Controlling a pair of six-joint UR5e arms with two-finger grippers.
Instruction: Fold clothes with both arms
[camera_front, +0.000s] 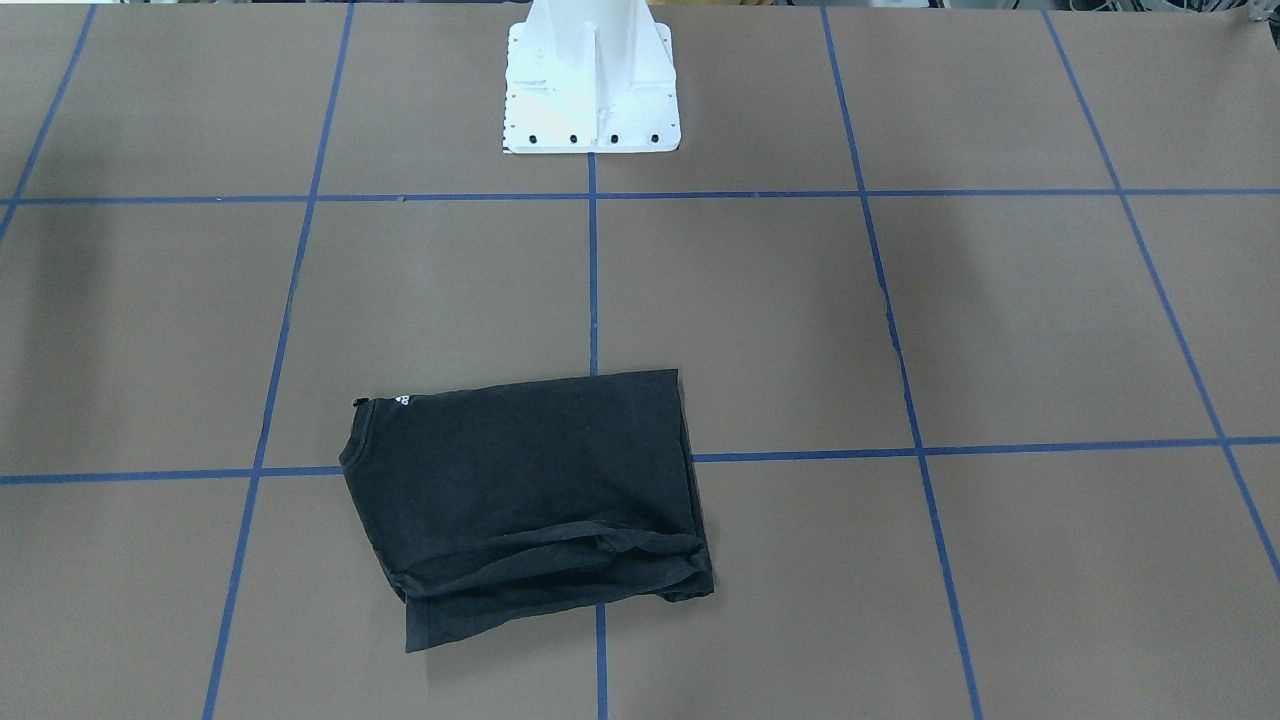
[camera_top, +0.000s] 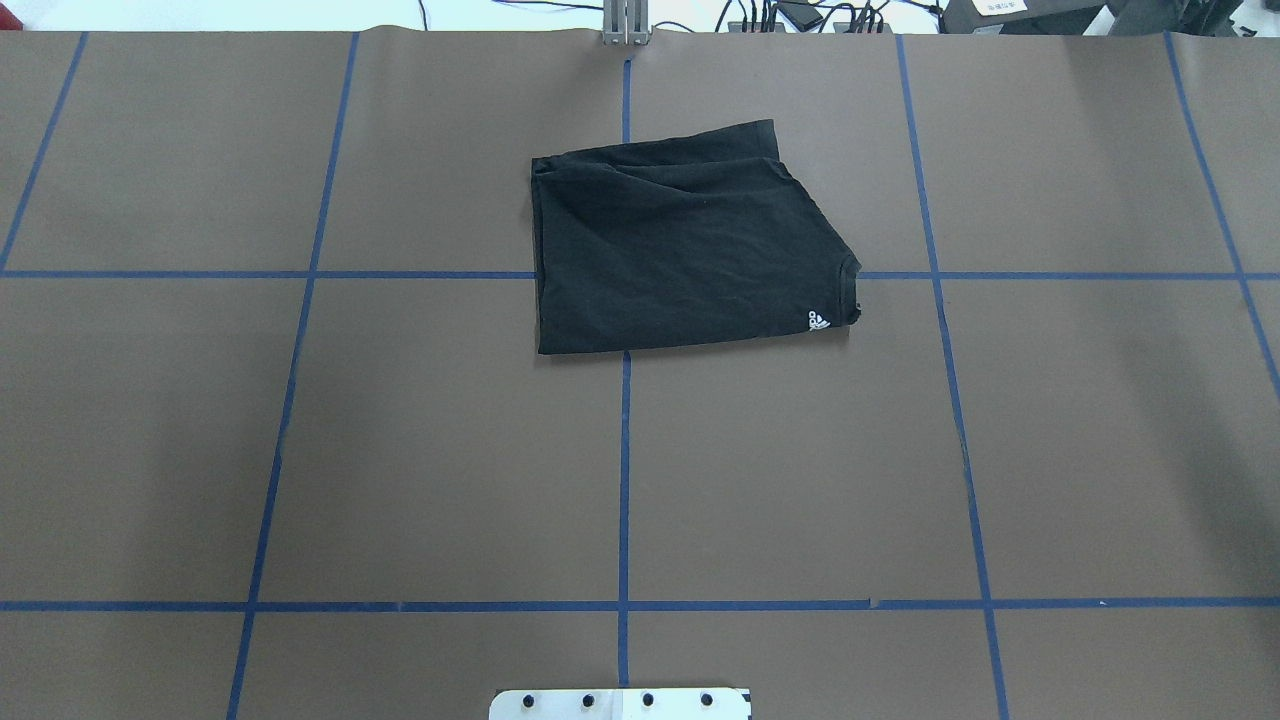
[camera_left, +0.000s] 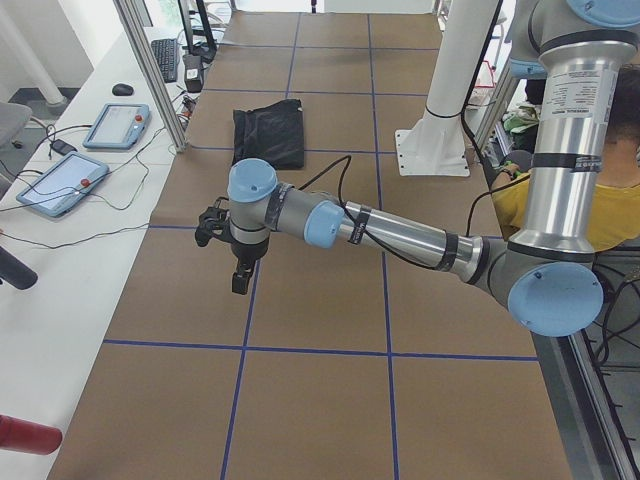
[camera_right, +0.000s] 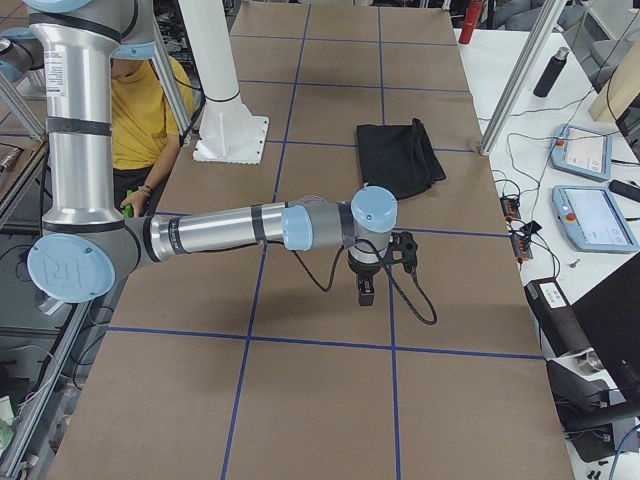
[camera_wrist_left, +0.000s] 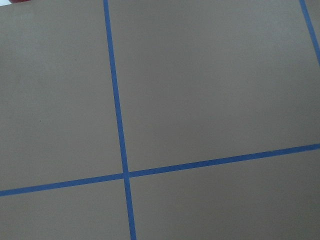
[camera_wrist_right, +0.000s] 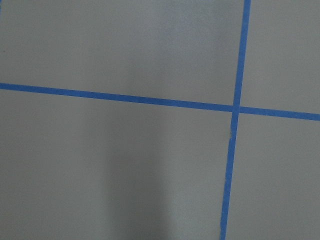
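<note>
The black T-shirt (camera_top: 680, 250) lies folded into a compact rectangle on the brown table. A small white logo shows at one corner. It also shows in the front-facing view (camera_front: 530, 500), the left view (camera_left: 268, 135) and the right view (camera_right: 400, 155). The left gripper (camera_left: 241, 283) shows only in the left view, hanging above the table far from the shirt. The right gripper (camera_right: 366, 290) shows only in the right view, also far from the shirt. I cannot tell whether either is open or shut. Both wrist views show only table and blue tape.
The white base plate (camera_front: 592, 100) stands at the robot's side of the table. Blue tape lines (camera_top: 625, 450) grid the brown surface. Side benches hold tablets (camera_left: 115, 125) and cables. A person in yellow (camera_right: 140, 110) sits behind the robot.
</note>
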